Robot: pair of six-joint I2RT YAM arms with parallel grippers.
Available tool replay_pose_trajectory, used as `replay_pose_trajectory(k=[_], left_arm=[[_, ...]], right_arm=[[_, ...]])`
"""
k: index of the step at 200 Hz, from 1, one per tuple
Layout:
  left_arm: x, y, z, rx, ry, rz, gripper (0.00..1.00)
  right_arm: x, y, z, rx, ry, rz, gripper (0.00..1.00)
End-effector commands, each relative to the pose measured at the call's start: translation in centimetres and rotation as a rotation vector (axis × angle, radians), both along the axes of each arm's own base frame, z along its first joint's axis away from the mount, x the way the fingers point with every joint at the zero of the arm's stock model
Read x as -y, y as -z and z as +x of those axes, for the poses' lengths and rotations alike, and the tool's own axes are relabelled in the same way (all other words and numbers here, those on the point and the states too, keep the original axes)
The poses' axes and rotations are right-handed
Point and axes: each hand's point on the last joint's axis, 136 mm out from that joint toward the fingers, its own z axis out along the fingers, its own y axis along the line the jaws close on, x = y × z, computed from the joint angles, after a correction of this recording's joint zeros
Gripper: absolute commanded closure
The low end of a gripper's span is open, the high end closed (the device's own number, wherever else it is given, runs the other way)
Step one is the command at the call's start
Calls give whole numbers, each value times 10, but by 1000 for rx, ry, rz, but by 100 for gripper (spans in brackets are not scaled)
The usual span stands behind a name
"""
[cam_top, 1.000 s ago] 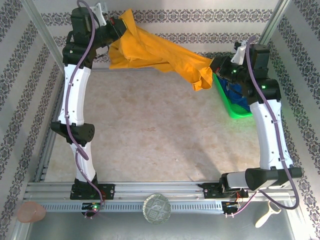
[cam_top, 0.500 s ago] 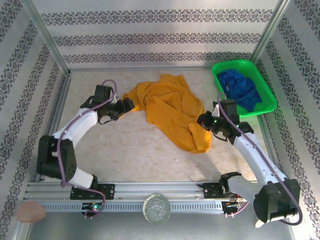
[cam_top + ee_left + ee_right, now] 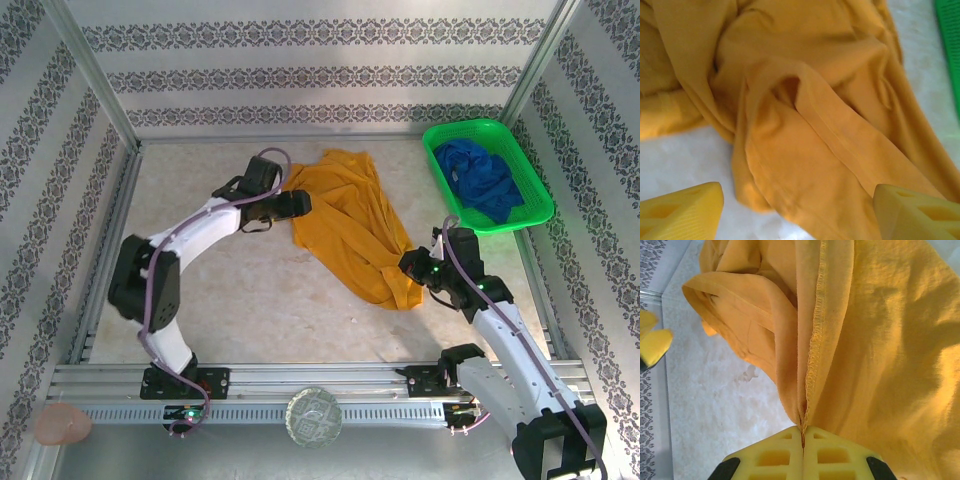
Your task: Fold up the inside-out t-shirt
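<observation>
Hem of the inside-out t-shirt (image 3: 350, 225) pinched tight in the right gripper (image 3: 412, 266), nearer than the green basket (image 3: 432, 152) and to its left; probably anchors that corner for spreading. Farther back, left of the basket, lies crumpled on the table (image 3: 250, 310), seams outward. Beyond, at the cloth's far-left edge, left gripper (image 3: 298, 203) released, fingers (image 3: 682, 212) wide over a fold; seems ready for a new hold.

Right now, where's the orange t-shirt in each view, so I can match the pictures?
Top external: t-shirt mid-table, running from the left gripper to the right gripper.
Left wrist: t-shirt across upper and middle frame, above the open fingertips.
Right wrist: t-shirt centre and right, hem pinched in shut jaws at bottom.
Shared landmark: pale table, bare beside the cloth in each.
</observation>
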Motion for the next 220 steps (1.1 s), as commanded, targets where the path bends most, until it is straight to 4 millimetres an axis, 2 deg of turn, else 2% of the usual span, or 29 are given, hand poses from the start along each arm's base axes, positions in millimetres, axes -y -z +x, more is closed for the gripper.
replay_pose_trajectory(k=[1, 30, 46, 54, 71, 80, 99, 115, 127, 133, 139, 149, 168, 184, 202, 220], left_arm=[[-18, 28, 6, -50, 31, 187, 22], [-15, 42, 17, -63, 36, 205, 25], [-10, 48, 22, -68, 42, 196, 32], [-8, 50, 25, -66, 44, 189, 44], [-3, 48, 33, -46, 48, 166, 83], [-3, 44, 34, -37, 47, 162, 100], [-7, 26, 27, -13, 39, 147, 100], [-18, 9, 7, -6, 22, 139, 100], [-24, -2, -14, -3, 6, 107, 100], [-26, -5, -26, -7, -2, 81, 100], [-29, -9, -37, -8, -12, 60, 100], [-35, -13, -55, -8, -30, 31, 100], [-47, -18, -86, 2, -67, -14, 100], [-58, -27, -103, 29, -101, -33, 100], [-66, -31, -117, 42, -126, -47, 100], [-70, -33, -124, 43, -129, -44, 100]], right_arm=[[-1, -5, 3, 16, 6, -8, 100], [0, -6, 4, 15, 5, -14, 100], [0, -7, 4, 15, 3, -17, 100], [0, -7, 5, 14, 2, -20, 100], [1, -7, 5, 11, 5, -29, 100], [3, -4, 5, 5, 8, -38, 100], [7, 3, 5, -11, 15, -66, 100], [10, 7, 7, -16, 2, -110, 100], [14, 12, 8, -28, -16, -164, 66], [15, 14, 8, -35, -27, -193, 53], [16, 14, 8, -37, -37, -220, 45], [16, 13, 6, -42, -53, -259, 39], [11, 7, -7, -45, -101, -338, 36], [8, 6, -21, -57, -133, -415, 34], [5, 14, -41, -83, -162, -492, 33], [5, 30, -60, -115, -167, -548, 32]])
